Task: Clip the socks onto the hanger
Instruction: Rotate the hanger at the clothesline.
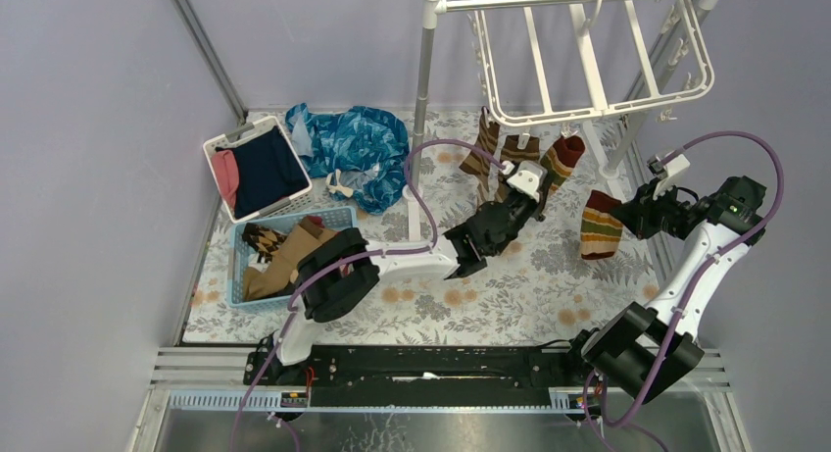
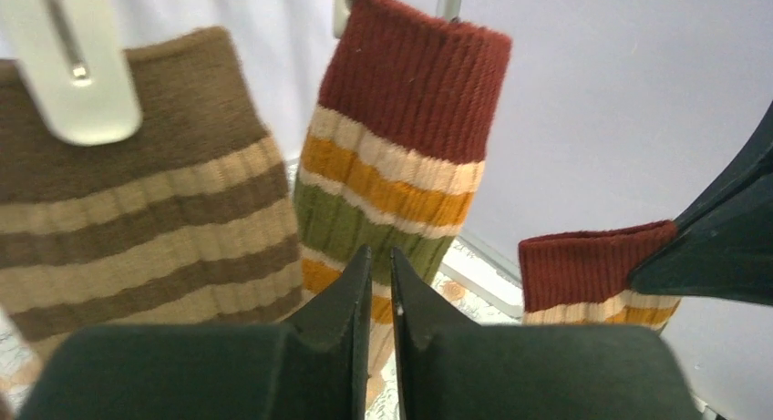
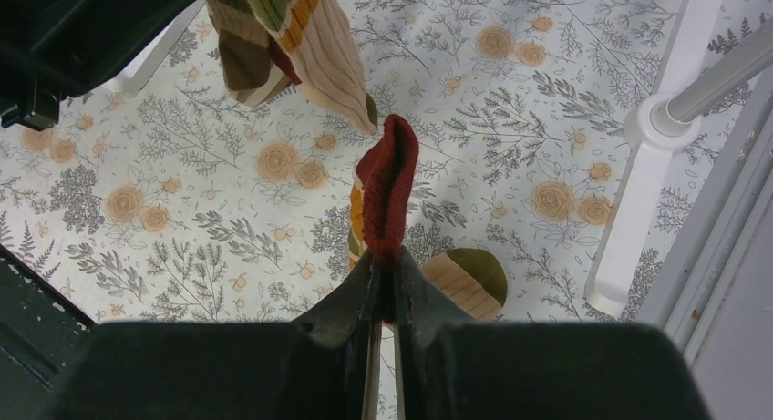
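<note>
Three striped knitted socks (image 1: 482, 148) are hung on the white plastic rectangular hanger frame (image 1: 598, 108), a fourth red-cuffed sock (image 3: 386, 183) is pinched beside it in the jaws of the right gripper (image 3: 386, 267), the jaws of the left gripper (image 2: 374, 267) are pressed almost together, empty, and the cuff could be tugged loose against a white clip (image 2: 77, 74).

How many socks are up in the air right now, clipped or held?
4: a brown-striped sock, a second brown-striped sock and a red-banded sock hang from the hanger; another red-banded sock hangs pinched in the right end effector. Others may be hidden.
</note>
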Available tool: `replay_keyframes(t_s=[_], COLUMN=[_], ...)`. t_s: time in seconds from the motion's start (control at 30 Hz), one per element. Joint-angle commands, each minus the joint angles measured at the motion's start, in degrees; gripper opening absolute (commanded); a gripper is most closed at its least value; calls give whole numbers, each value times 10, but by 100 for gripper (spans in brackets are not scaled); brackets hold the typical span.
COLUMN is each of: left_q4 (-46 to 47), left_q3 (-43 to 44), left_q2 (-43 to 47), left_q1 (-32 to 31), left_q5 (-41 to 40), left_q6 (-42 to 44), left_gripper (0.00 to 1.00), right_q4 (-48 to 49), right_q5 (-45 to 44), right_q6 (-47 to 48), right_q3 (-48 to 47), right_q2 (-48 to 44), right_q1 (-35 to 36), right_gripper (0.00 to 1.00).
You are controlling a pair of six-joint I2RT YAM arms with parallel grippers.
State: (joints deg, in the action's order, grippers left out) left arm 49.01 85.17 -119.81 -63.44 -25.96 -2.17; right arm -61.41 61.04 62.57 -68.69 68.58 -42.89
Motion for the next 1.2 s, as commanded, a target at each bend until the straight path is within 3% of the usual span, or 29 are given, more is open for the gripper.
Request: replay_keyframes(t_s=[0.0, 0.13, 0.33, 0.37, 0.67, 0.87, 1.0, 1.17], left_q4=[68, 126, 147, 149, 178, 178, 170, 166], left_q3=[-48, -123, -122, -112, 0, 98, 130, 119], left_q2=[46, 89, 84, 74, -27, -94, -114, -100], left_q1=[13, 9, -14, -17, -30, -32, -29, -24], left_q5=[16, 79, 36, 32, -28, -93, -104, -105], left_q6=[-6, -24, 4, 14, 124, 198, 214, 211], left_gripper=[21, 46, 97, 99, 99, 88, 74, 39], right_q4=[-12, -12, -18, -21, -28, -41, -45, -57], right_q5=[24, 24, 44, 45, 38, 42, 41, 40], right_q6=[3, 4, 4, 6, 17, 31, 39, 53], right_q3=[-2, -1, -2, -3, 5, 6, 11, 13], right_q2=[2, 5, 14, 15, 7, 9, 11, 14], right_q1=[-3, -3, -3, -3, -3, -3, -3, -3], right_gripper=[0, 0, 0, 0, 0, 0, 0, 0])
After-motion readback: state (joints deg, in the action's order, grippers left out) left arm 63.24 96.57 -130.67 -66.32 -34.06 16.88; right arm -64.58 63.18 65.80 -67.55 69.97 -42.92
